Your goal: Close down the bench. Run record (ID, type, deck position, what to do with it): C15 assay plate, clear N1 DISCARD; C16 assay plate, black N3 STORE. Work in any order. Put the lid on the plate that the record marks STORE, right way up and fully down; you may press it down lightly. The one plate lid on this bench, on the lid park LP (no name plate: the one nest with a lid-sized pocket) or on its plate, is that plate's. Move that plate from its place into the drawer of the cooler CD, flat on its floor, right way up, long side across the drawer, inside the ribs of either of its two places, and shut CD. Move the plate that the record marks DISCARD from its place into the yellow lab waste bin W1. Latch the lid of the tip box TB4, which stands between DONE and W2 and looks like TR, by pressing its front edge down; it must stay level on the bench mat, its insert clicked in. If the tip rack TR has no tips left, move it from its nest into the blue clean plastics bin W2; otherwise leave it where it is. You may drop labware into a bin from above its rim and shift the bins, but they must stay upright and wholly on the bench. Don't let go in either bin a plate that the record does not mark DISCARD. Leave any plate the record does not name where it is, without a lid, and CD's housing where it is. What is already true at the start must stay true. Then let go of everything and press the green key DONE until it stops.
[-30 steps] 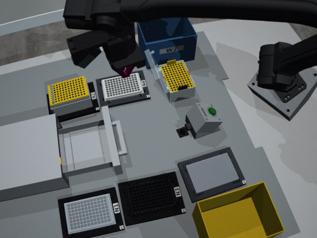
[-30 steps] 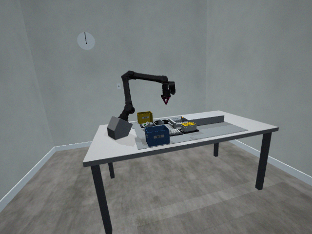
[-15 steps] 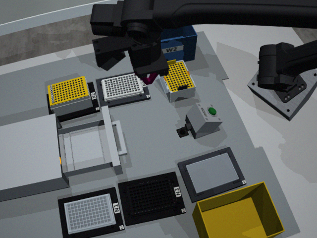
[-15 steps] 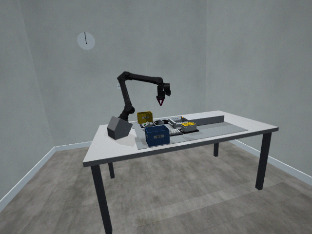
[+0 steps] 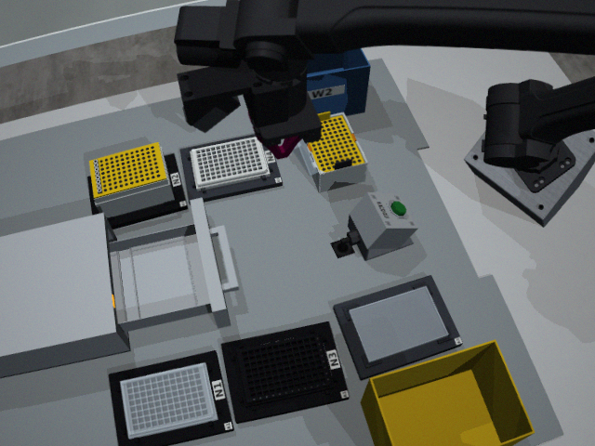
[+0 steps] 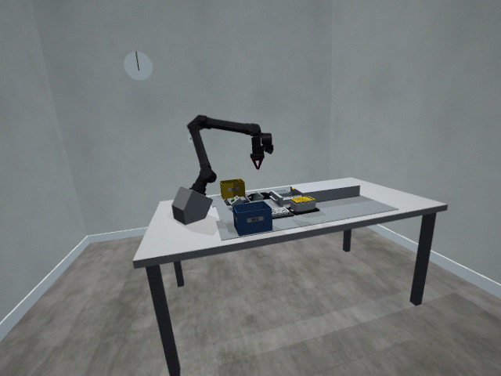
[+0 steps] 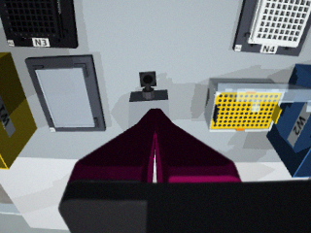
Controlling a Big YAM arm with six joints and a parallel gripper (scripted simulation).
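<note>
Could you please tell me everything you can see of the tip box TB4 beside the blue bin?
The tip box TB4 is a small grey box with a yellow insert full of dark holes. Its clear lid stands hinged open at the side nearer the N4 plate, so it is not latched. A dark catch sits at its front edge. It stands level on the bench mat, turned slightly askew, between the bin and the DONE key. The shut gripper hangs above, touching nothing.
</note>
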